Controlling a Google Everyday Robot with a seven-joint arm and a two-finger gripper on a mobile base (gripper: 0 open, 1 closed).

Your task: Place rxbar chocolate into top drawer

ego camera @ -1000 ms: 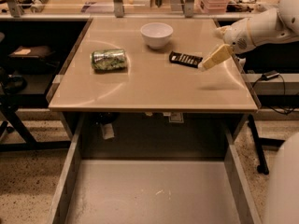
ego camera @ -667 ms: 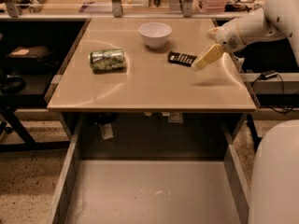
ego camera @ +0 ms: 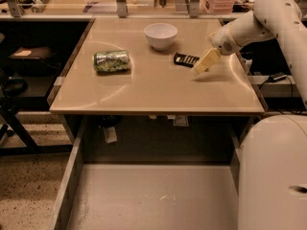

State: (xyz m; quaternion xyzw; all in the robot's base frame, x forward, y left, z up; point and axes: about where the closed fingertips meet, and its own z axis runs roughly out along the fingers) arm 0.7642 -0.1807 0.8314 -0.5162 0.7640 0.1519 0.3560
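The rxbar chocolate (ego camera: 184, 59) is a small flat black wrapper lying on the tan table top (ego camera: 158, 92), just right of the white bowl. My gripper (ego camera: 203, 65) reaches in from the right on the white arm, its pale tip angled down just right of the bar's near end. It looks close to the bar, and contact does not show. The top drawer (ego camera: 144, 195) stands pulled open below the table's front edge, its pale grey bottom bare.
A white bowl (ego camera: 160, 35) stands at the back middle of the table. A crushed green can (ego camera: 112, 61) lies on its side at the left. My white base (ego camera: 273, 176) fills the lower right, beside the drawer. Shelves and clutter lie behind the table.
The view has not shifted, so the table sits in the same place in frame. My gripper has stayed close to the right end of the black bar. The bar, bowl and can keep their places on the table.
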